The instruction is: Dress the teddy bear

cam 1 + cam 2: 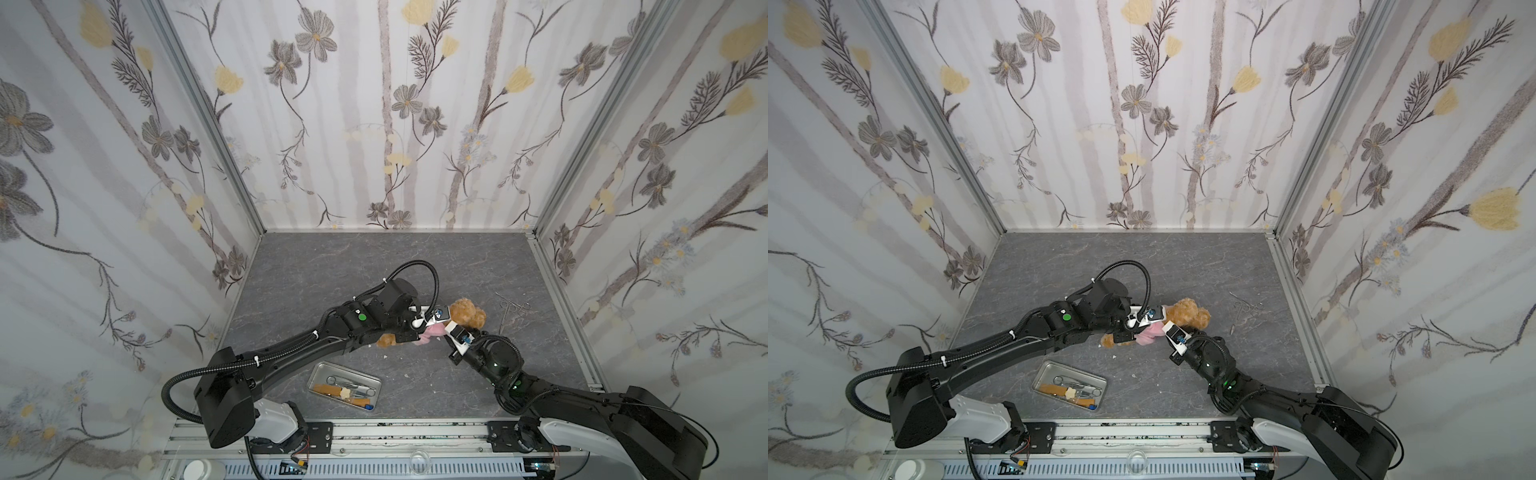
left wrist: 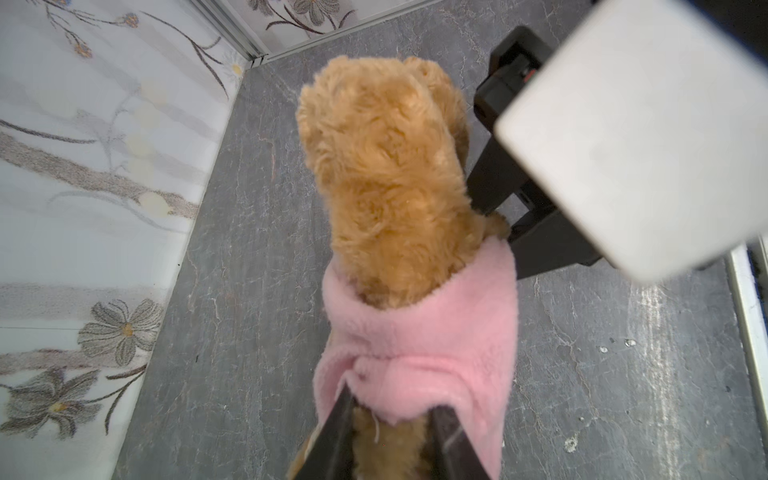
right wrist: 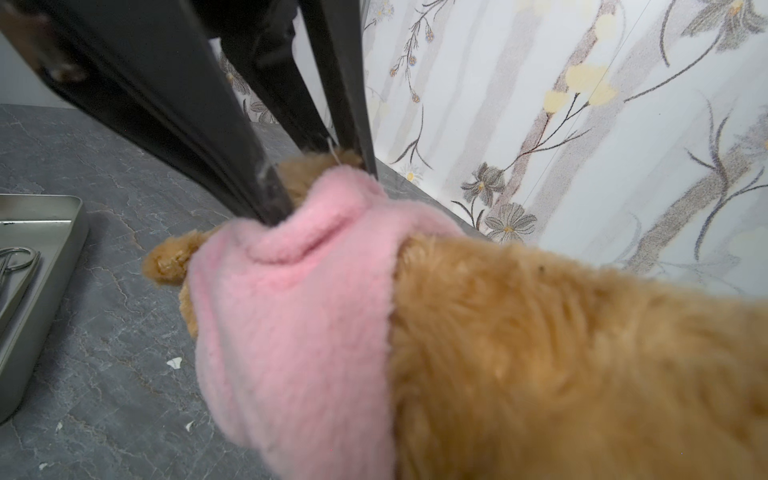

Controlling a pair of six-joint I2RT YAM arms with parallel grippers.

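Finding: teddy bear [image 1: 467, 313] was held above the table [image 1: 374, 266], pink shirt [image 1: 428, 332] round its torso.
The left gripper [image 2: 390, 405] was closing on the hem; the right gripper [image 1: 449, 329], tips hidden, apparently pinched fur; advised drawing the hem steadily legward, right bracing.

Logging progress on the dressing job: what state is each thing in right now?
teddy bear: partly dressed, head bare
pink shirt: around the bear's middle, bunched
left gripper: closing on the pink shirt's hem
right gripper: shut on the teddy bear near its neck
metal tray: holding tools
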